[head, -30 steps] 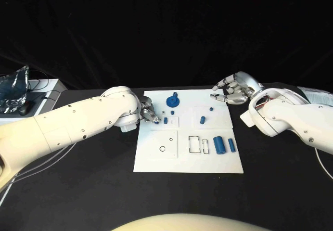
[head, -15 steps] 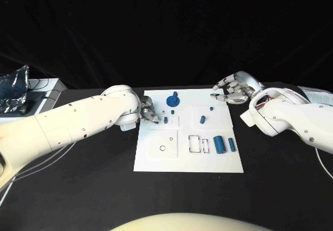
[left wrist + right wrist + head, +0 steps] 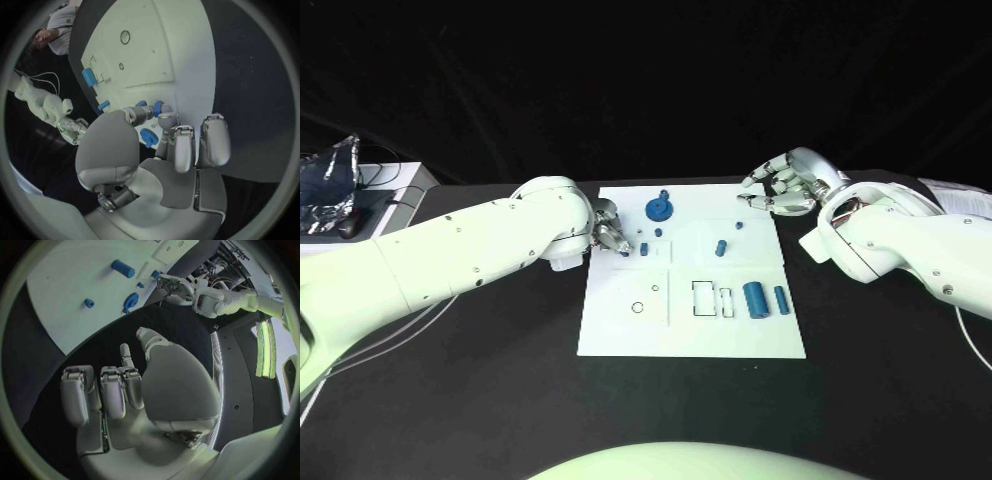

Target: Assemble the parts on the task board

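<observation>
The left hand [image 3: 607, 232] rests at the white task board's [image 3: 689, 335] left edge, fingertips seemingly pinching a small blue peg [image 3: 157, 107]. The right hand [image 3: 783, 188] hovers beyond the board's far right corner, fingers curled, holding nothing.

The black bench [image 3: 473, 380] carries the work, against a black backdrop. At its far left corner sits a pale grey box [image 3: 390, 192] with a dark, shiny crumpled bag on top and dark cables beside it. Thin white cables [image 3: 380, 345] trail across the bench's left side. At the far right edge lie white papers [image 3: 956, 198].
</observation>
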